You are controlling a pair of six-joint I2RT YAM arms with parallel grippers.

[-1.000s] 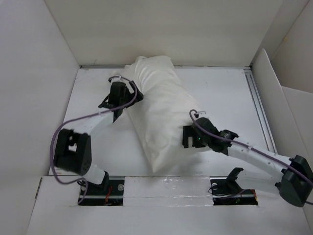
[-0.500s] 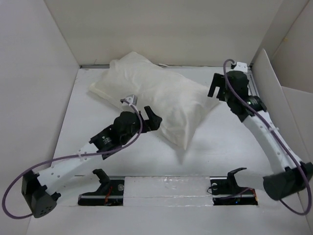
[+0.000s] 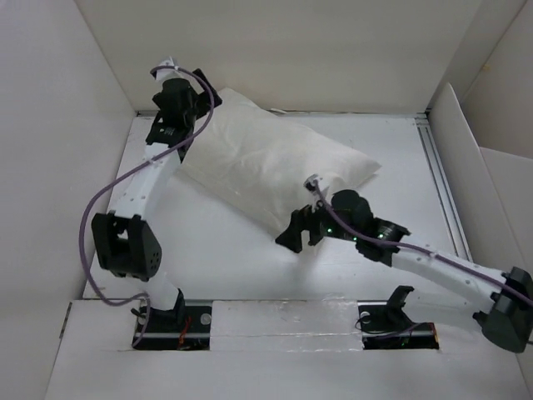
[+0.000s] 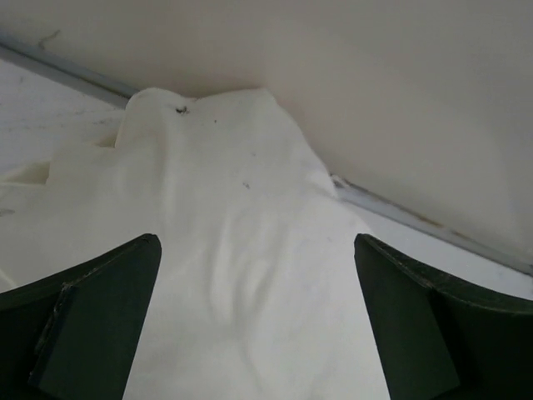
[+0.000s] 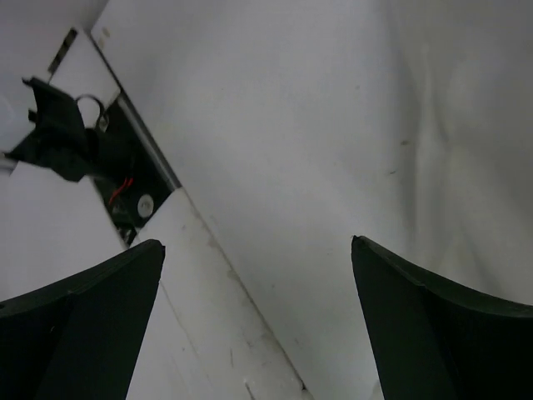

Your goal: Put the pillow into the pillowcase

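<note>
Left gripper (image 3: 176, 132) above the pillowcase (image 3: 266, 171) corner, 11 o'clock, and right gripper (image 3: 298, 237) at its 5 o'clock tip both gape, empty. If I pinch only loose cloth, it could bunch or slip.

The top camera looks down from above and behind the arm bases over the whole flat white table (image 3: 225, 258). The left wrist camera sits high over a wrinkly cream fabric pillowcase (image 4: 241, 250) between its jaws, which the top view also shows. The right wrist camera sees table between its jaws and, seemingly, a black recessed base slot (image 5: 125, 175) above the left jaw.
</note>
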